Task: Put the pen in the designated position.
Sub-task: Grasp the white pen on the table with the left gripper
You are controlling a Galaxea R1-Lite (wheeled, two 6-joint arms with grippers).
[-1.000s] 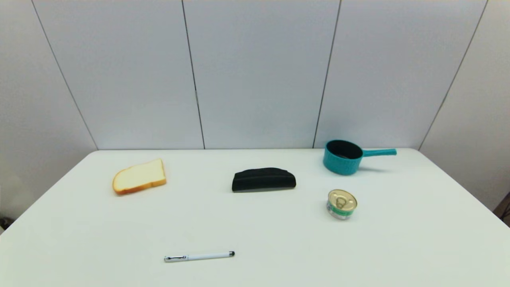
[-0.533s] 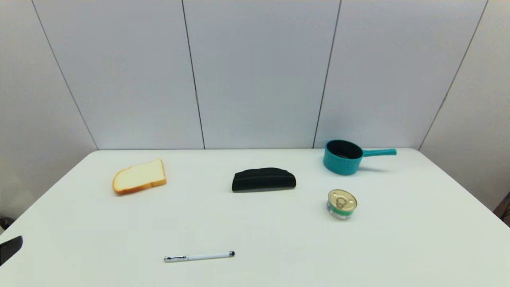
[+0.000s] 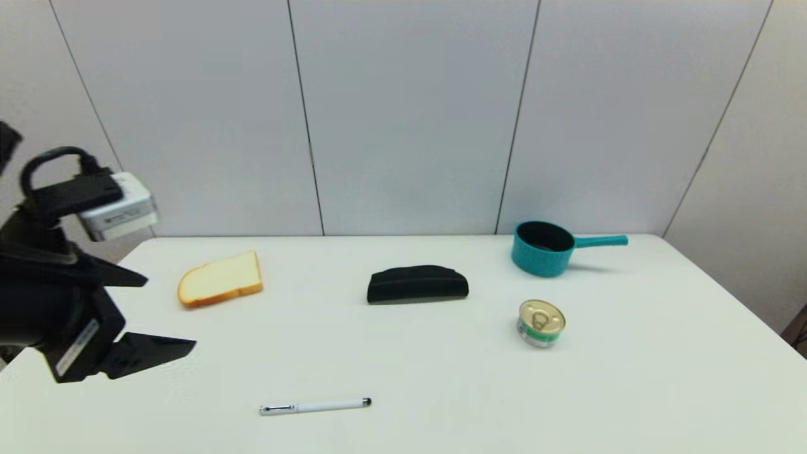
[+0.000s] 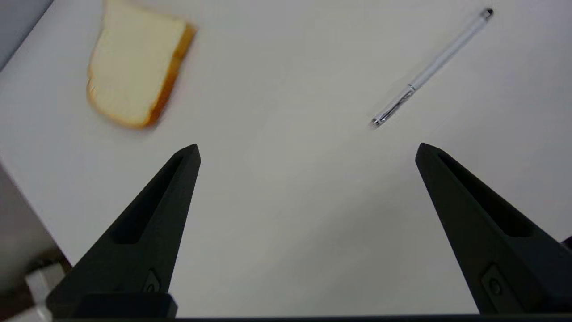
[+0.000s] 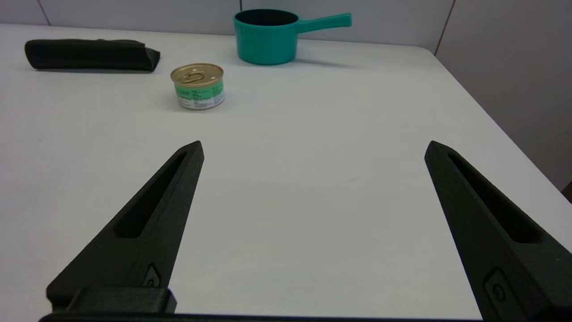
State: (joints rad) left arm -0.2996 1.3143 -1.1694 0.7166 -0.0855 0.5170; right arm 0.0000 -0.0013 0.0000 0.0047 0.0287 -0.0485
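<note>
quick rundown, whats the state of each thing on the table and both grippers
pen: lying flat on the table, untouched
bread slice: lying flat
black case: resting on its long side, closed
teal saucepan: upright, nothing visible inside
can: upright, lid sealed
left gripper: open, holding nothing, above the table's left side, short of the pen
right gripper: open, holding nothing, out of the head view

White table bearing pen, bread, case, can, saucepan

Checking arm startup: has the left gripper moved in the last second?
Yes. The left gripper, absent from the head view a second ago, has swung in at the left, open, now near the bread slice.
</note>
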